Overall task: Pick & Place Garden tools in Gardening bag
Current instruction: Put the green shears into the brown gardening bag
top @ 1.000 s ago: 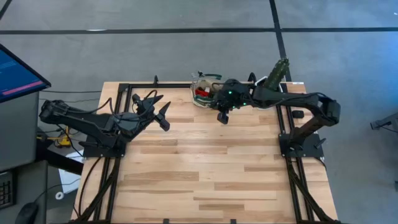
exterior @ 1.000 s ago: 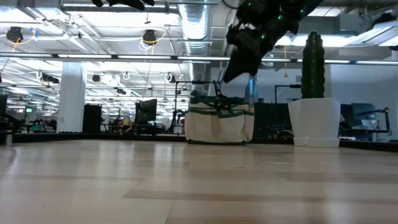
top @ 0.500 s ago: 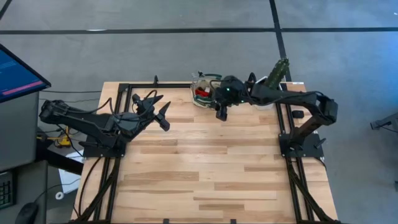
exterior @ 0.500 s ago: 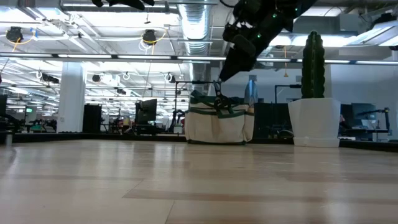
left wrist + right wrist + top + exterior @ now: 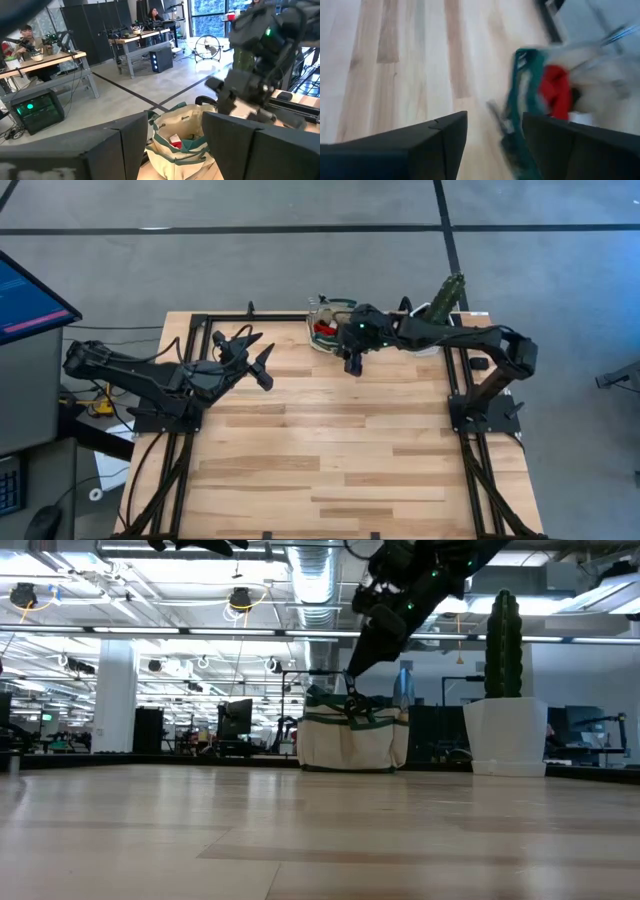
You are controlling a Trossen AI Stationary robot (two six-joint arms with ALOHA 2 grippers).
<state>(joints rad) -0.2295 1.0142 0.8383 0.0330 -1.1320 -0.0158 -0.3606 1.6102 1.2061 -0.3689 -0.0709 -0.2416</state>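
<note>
Two matte black jointed arms [image 5: 150, 375], the right arm [image 5: 450, 335] showing a green light.

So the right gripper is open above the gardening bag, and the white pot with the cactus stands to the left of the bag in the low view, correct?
Not quite. In the low view the white pot with the cactus stands to the right of the gardening bag, not the left. The right gripper is indeed open above the bag.

Open-plan robotics lab or workshop, exposed ceiling ducts [image 5: 318, 580] and strip lights overhead, grey concrete floor [image 5: 300, 250], wooden desk [image 5: 330, 450] on a black frame, workbenches [image 5: 50, 62] with computers and seated people beyond, monitor [image 5: 30, 295] at nine o'clock
</note>
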